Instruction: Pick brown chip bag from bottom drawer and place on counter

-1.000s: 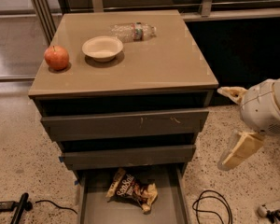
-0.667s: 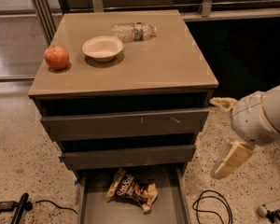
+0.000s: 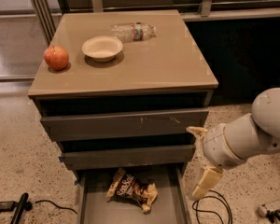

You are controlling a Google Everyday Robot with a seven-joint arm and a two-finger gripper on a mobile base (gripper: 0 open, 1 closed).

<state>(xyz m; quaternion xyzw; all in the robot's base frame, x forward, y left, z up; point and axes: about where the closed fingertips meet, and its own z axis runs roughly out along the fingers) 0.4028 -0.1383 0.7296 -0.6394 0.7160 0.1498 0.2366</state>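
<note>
Gripper (image 3: pixel 194 163) hangs with fingers (image 3: pixel 206 183) spread wide, holding nothing. Brown chip bag (image 3: pixel 132 190) lies left of it, a bit lower, in the open bottom drawer (image 3: pixel 95 213).

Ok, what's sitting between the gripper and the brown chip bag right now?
In the camera view, only the bottom drawer's right wall and bare drawer floor separate the open gripper, outside the drawer to the right, from the brown chip bag.

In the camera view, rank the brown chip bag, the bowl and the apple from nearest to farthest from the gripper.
From the gripper, low right of the bottom drawer:
1. brown chip bag, inside that drawer.
2. bowl, mid-left on the counter.
3. apple, at the counter's left edge.
</note>
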